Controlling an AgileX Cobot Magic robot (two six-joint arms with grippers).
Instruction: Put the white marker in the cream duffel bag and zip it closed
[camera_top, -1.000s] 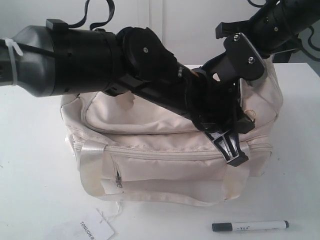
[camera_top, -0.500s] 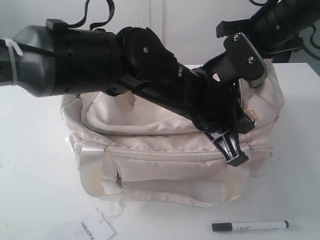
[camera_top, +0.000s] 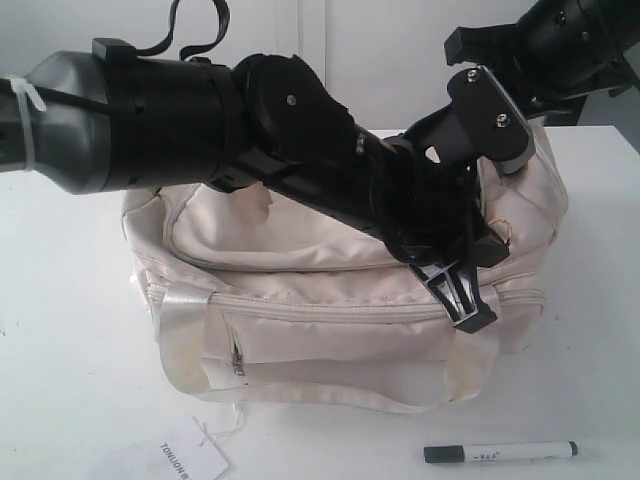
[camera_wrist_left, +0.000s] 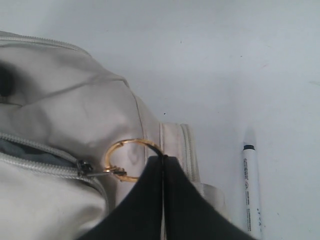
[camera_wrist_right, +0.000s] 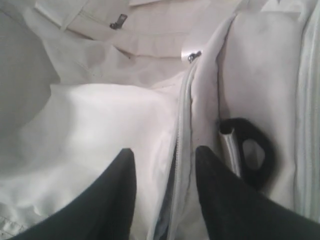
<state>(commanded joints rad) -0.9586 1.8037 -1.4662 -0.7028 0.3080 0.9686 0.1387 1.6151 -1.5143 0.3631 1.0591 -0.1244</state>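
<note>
While the bag (camera_top: 300, 300) sits unmoved, top zip open only a slit, the right gripper (camera_wrist_right: 165, 152) over the bag's right end has gone from pinched to spread in the last second and lifted slightly; nothing in it. Left gripper (camera_wrist_left: 163, 160) is closed, tips on the ring pull (camera_wrist_left: 132, 141) at the bag's end, apparently pinching it. Marker (camera_top: 500, 452) lies on the table (camera_top: 80, 350) in front of the bag, untouched. Likely meaning: right gripper is free to fetch it.

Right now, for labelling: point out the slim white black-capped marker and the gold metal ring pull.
slim white marker (camera_top: 510, 452), exterior view, barrel middle.
gold ring pull (camera_wrist_left: 131, 141), left wrist view, upper arc.
</note>
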